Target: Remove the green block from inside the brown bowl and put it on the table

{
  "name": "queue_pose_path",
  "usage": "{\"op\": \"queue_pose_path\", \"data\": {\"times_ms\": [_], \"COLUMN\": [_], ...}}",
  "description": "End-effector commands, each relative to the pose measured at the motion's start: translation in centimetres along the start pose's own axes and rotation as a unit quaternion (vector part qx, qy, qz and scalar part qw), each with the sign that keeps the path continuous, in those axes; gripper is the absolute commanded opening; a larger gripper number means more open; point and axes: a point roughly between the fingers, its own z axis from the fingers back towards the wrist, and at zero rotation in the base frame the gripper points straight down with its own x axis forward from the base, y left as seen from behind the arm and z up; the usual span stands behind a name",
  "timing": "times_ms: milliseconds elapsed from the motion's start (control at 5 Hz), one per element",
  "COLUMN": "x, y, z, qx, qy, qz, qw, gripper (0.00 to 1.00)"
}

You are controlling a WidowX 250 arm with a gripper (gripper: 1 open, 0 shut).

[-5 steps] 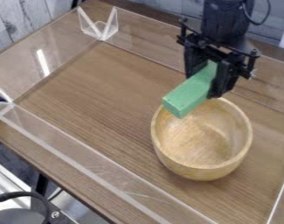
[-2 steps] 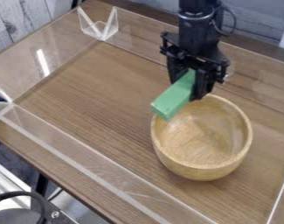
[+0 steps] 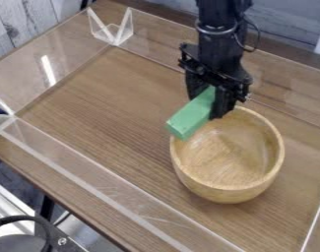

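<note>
The green block (image 3: 190,115) hangs tilted in the air, its upper end clamped between the black fingers of my gripper (image 3: 213,94), which is shut on it and points straight down. Its lower end dips just left of the rim of the brown bowl (image 3: 228,153). The light tan wooden bowl rests on the wood-grain table (image 3: 96,98) at the right, its interior bare. The block sits over the bowl's left rim and the tabletop beside it, not touching either as far as I can see.
Low clear acrylic walls (image 3: 70,162) edge the table on all sides. A small clear bracket (image 3: 112,26) stands at the far left corner. Open tabletop stretches left and forward of the bowl.
The gripper has carried the green block leftward and downward, from above the bowl's back rim to beside its left rim. The bowl has stayed in place.
</note>
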Motion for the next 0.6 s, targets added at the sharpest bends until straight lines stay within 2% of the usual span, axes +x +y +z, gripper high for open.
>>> {"op": "queue_pose_path", "data": {"times_ms": [0, 400], "x": [0.9, -0.1], "y": [-0.2, 2.2], "z": [0.5, 1.8], "qx": [0.003, 0.011], "qy": [-0.030, -0.040], "qz": [-0.005, 0.001], "qw": [0.9995, 0.9991], "gripper": [0.00, 0.00]}}
